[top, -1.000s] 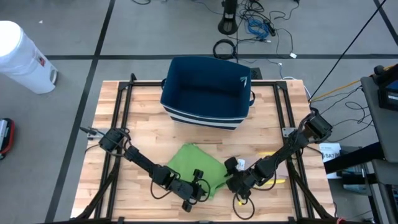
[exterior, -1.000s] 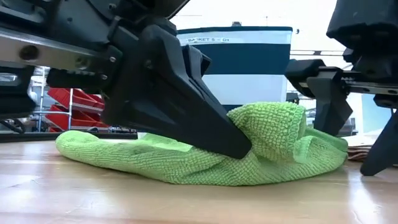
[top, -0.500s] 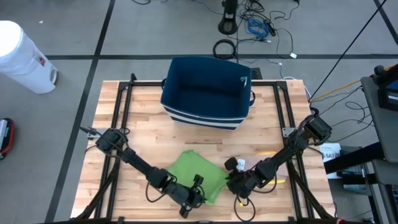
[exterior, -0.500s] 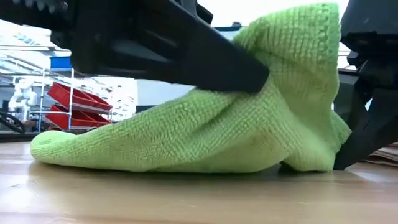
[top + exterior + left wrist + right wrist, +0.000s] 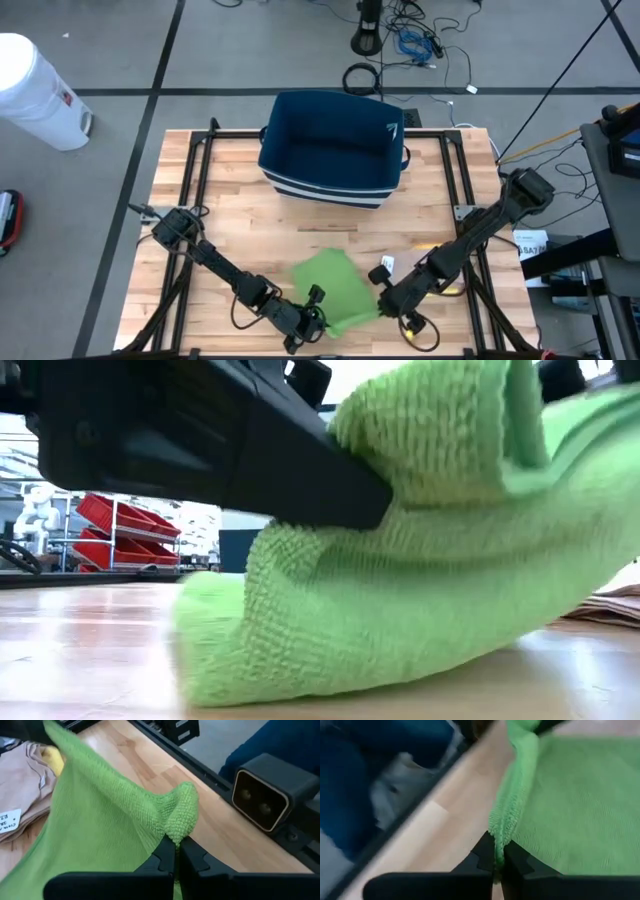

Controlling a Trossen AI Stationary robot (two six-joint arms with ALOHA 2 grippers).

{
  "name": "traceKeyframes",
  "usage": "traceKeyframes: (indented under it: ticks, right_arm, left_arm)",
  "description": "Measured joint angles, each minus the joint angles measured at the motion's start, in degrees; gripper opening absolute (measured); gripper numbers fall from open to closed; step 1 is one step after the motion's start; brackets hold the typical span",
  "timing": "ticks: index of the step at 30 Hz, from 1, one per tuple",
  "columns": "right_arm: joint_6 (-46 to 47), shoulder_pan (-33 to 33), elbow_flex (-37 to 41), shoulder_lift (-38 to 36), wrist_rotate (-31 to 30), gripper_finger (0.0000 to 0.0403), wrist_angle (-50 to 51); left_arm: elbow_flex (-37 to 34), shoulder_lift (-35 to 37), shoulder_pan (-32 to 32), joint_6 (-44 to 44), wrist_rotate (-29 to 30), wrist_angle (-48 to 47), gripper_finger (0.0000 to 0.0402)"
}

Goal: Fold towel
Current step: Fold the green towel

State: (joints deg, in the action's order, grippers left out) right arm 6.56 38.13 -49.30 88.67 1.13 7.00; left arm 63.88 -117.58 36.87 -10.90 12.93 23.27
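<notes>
Towel [image 5: 333,287] now stretched flat at table's 6 o'clock, bunched a second ago. Left gripper [image 5: 312,322] and right gripper [image 5: 385,295] both clenched on its near corners, lifting; spread looks ready for folding over.

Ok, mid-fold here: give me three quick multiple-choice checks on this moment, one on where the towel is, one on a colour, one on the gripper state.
1. Where is the towel?
A. inside the bin
B. on the table's near part, between the two grippers
C. on the floor

2. What colour is the bin behind the towel?
A. red
B. yellow
C. dark blue

3. How do the grippers stand?
A. both shut on towel edges
B. both open above it
C. only the left one holds it

Answers:
1 B: the towel lies on the table, between the left gripper and the right gripper.
2 C: the bin is dark blue.
3 A: each wrist view shows fingers pinching a towel edge.
</notes>
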Motion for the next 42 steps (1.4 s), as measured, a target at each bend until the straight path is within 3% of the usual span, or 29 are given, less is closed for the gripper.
traceKeyframes:
  ticks: [7,11,15,20,25,27,34,42]
  right_arm:
    - [1.94,0.61,0.0,1.0,6.44,0.0029,-4.35]
    - [5.19,0.63,-0.02,1.62,8.47,0.0089,-5.5]
    - [8.88,0.61,-0.02,1.64,14.28,0.0164,-5.42]
    - [7.59,0.57,-0.04,0.45,11.94,0.0214,-5.58]
    - [1.76,-0.97,-0.03,0.16,-5.75,0.0205,-5.07]
    - [-0.89,-2.59,-0.04,0.54,-9.28,0.0197,-5.35]
    - [-6.36,-8.31,-0.04,4.17,-7.66,0.0167,-7.0]
    - [-12.57,-11.49,-0.04,12.41,-3.72,0.0151,-16.54]
  left_arm:
    - [0.06,0.0,0.05,0.05,-0.11,-0.12,0.0003]
    - [0.04,0.0,0.43,0.33,-0.46,-0.84,0.0003]
    - [0.04,0.0,0.9,0.45,-0.46,-1.69,0.0003]
    - [0.01,0.0,1.14,0.89,-0.45,-1.74,0.0003]
    - [0.01,0.0,1.09,1.33,-0.5,-1.52,0.0003]
    - [0.01,0.0,1.11,1.41,-0.52,-1.38,0.0003]
    - [0.0,0.0,1.43,1.42,-0.6,-0.41,0.0003]
    - [-0.01,0.0,1.88,1.42,-0.72,0.21,0.0003]
